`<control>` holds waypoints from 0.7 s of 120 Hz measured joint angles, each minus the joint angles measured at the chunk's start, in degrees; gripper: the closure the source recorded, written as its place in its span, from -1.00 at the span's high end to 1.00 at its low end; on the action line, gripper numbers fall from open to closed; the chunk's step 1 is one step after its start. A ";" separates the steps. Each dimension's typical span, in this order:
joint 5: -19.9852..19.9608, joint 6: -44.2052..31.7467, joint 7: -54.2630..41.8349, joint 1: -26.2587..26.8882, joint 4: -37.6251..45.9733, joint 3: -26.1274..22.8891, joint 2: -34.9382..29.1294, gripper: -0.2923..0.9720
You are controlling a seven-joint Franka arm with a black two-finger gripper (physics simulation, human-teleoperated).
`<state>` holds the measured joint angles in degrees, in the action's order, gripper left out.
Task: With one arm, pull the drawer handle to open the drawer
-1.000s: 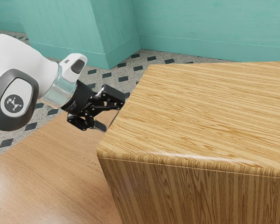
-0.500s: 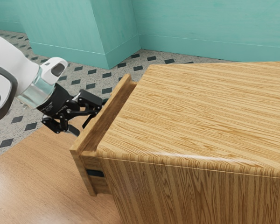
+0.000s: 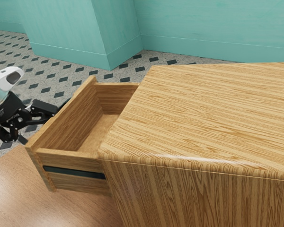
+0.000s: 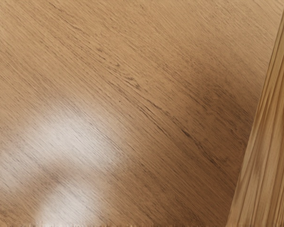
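Drawer (image 3: 73,122) stands open — wrist view: wooden floor (image 4: 109,94).

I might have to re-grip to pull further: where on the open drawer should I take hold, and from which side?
Probably the top edge of the front panel, from above, pinched across its thickness: it is a thin upright board, exposed along its length. The handle on its outer face, by the gripper, is hidden from this camera.

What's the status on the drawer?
Hand at the drawer's outer face. Drawer well out of the cabinet. Nothing seen in its path.
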<state>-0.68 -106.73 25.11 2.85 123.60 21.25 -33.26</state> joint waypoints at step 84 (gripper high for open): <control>7.09 7.48 0.50 0.86 -2.96 4.18 -3.56 0.50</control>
<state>6.41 -99.26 25.62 3.71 120.64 25.42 -36.82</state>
